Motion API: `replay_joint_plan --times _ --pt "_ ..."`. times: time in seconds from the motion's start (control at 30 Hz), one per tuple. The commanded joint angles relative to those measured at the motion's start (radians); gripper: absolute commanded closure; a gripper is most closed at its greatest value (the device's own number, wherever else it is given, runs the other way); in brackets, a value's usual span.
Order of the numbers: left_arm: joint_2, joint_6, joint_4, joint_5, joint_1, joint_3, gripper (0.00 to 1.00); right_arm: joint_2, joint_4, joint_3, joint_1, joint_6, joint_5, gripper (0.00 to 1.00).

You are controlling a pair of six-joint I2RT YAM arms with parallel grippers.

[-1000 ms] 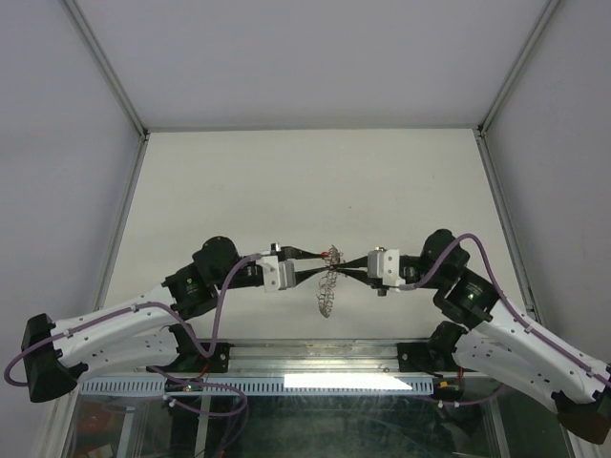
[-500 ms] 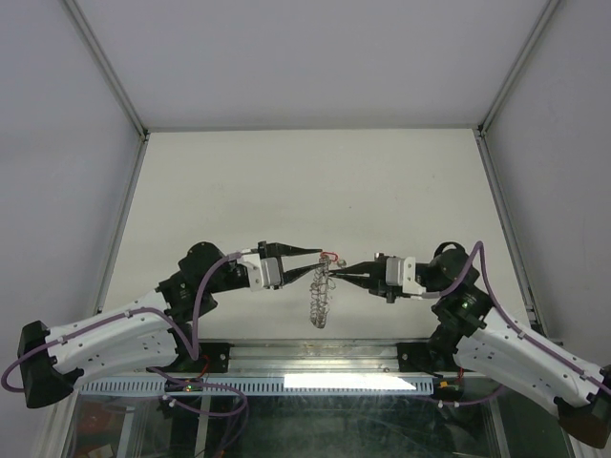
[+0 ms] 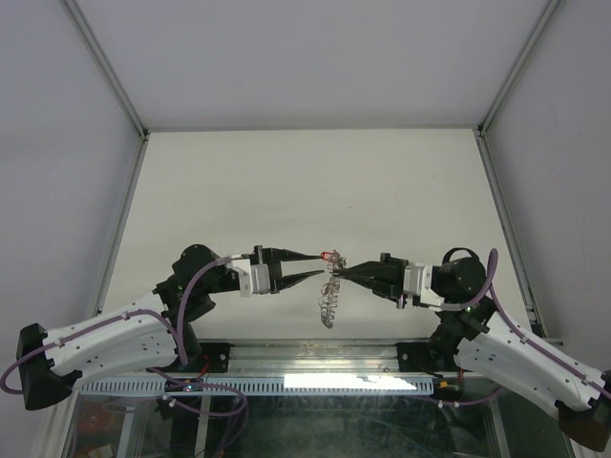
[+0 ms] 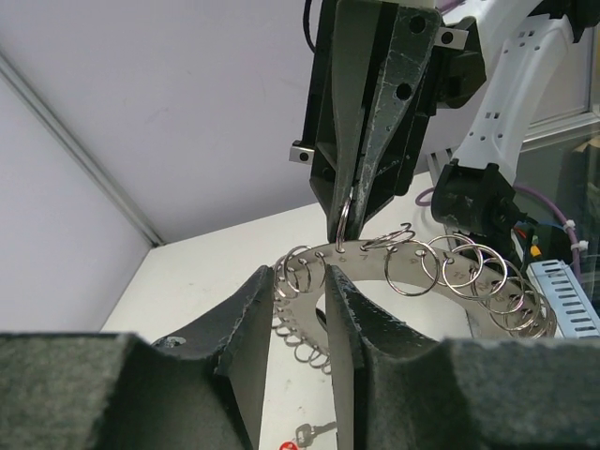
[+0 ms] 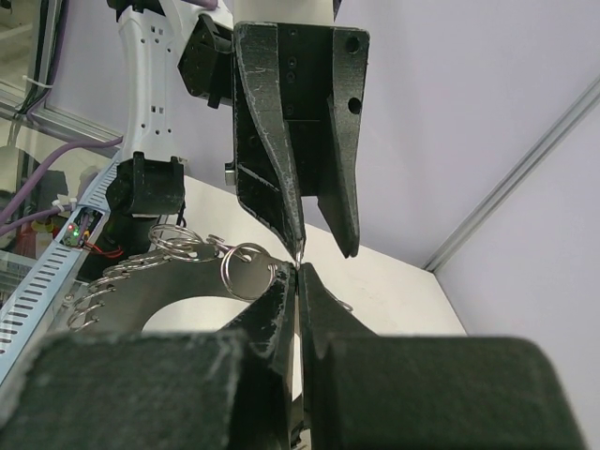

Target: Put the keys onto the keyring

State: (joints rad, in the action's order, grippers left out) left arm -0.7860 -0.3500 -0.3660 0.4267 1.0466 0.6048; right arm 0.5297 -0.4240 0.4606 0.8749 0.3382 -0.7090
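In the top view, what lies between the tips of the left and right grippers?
The keyring hangs there, its top pinched by the shut right gripper; the left gripper, open, faces it. The top external view shows this.

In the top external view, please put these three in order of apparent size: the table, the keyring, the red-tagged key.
1. the table: by far the largest.
2. the keyring: a narrow strip, seen edge-on and lifted nearer the camera.
3. the red-tagged key: only a small red speck.
The nearness does not change this order.
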Motion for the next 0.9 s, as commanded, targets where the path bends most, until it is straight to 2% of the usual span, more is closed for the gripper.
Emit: replay_joint_plan --times 0.0,0.33,0.57,0.87 --pt "-0.021 0.018 -0.062 0.058 0.001 0.020 0.74 0.006 -0.106 0.014 0.004 -0.008 -0.015 1.00" --pt "-0.051 0.037 -0.103 0.116 0.001 0.021 0.74 0.017 -0.100 0.020 0.004 -0.002 -0.021 1.00" --pt "-0.071 0.036 -0.114 0.126 0.001 0.033 0.81 0.024 -0.079 0.025 0.004 0.011 -0.021 1.00" --pt "-0.085 0.040 -0.119 0.136 0.001 0.038 0.84 0.034 -0.057 0.029 0.004 0.024 -0.027 1.00"
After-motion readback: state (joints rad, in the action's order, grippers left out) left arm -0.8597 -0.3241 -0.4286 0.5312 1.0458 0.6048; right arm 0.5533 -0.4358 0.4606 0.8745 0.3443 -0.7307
